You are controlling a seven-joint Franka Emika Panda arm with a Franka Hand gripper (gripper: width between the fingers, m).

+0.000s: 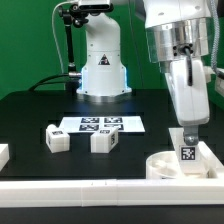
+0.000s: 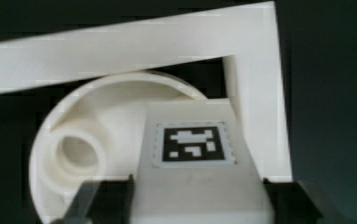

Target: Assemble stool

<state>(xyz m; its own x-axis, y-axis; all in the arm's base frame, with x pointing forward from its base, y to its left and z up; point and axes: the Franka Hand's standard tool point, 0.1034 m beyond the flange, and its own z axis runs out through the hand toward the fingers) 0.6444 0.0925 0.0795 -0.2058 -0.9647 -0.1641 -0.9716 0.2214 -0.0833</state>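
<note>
**Leg gripped at the seat, in the corner of the rails**

The arm (image 1: 180,60) reaches down on the exterior view's right. Its jaws are closed about halfway on one blocky white leg (image 1: 187,153), held upright with its black-and-white tag facing the camera.

The round seat (image 1: 160,167) lies flat on the black table (image 1: 30,115), tucked into the corner where the white border rails (image 1: 90,190) meet. The held leg is at the seat's edge, on the side nearest the rail at the exterior view's right. Whether it touches the seat cannot be told.

In the wrist view the same leg (image 2: 193,145) fills the middle, tag up. The seat (image 2: 104,125) curves out beside it, showing a round hole (image 2: 77,155), with the rail corner (image 2: 139,50) beyond.

A loose leg (image 1: 57,140) and a second loose leg (image 1: 102,141) lie on the table toward the exterior view's left, well apart from the seat. They are just in front of the marker board (image 1: 100,124).
</note>
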